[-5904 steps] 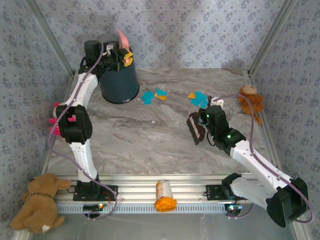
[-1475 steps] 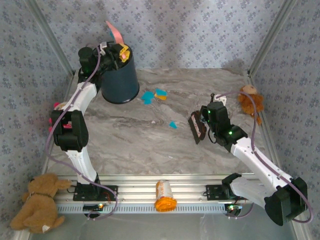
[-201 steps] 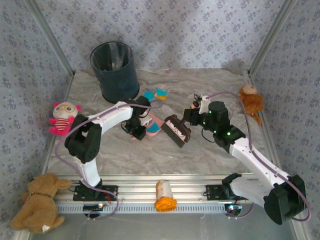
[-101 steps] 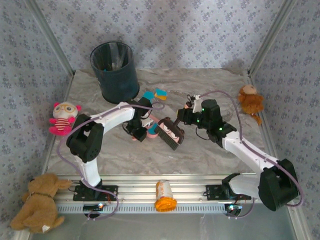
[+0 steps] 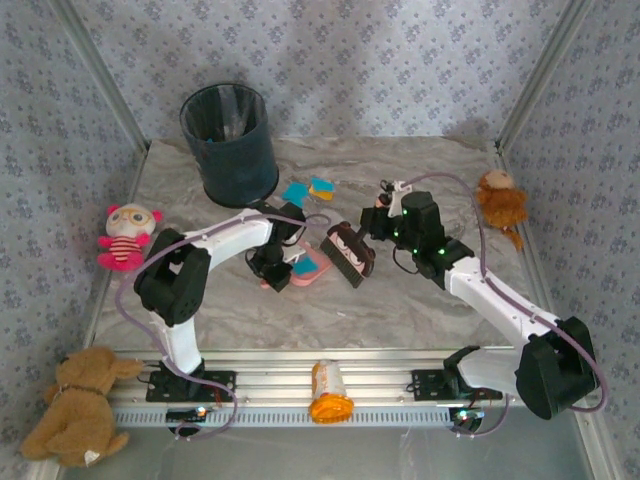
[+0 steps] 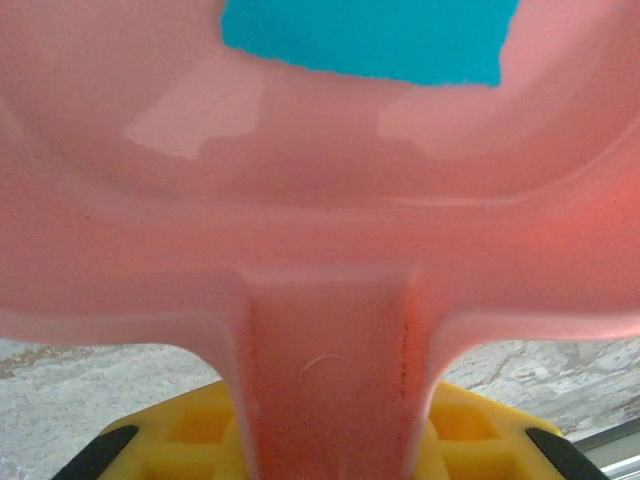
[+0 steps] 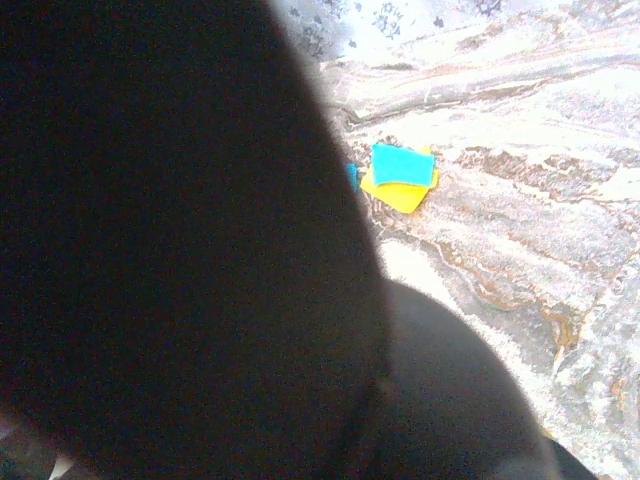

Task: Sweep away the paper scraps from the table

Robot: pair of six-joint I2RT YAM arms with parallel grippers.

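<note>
At centre frame, the left gripper (image 5: 272,262) clamps the handle of a pink dustpan (image 5: 318,271) holding one turquoise scrap (image 6: 370,40), while the right gripper (image 5: 372,230) grips a dark brush (image 5: 350,255) just beside it. More scraps (image 5: 310,189) lie on the table (image 5: 420,300) above them, near the bin (image 5: 232,140).

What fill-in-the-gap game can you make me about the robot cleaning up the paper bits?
The left gripper holds a ____ dustpan.
The paper scrap inside the dustpan is ____.
The right gripper holds a dark ____.
Loose paper scraps lie on the table near the dark ____.
Missing words: pink; blue; brush; bin.
</note>
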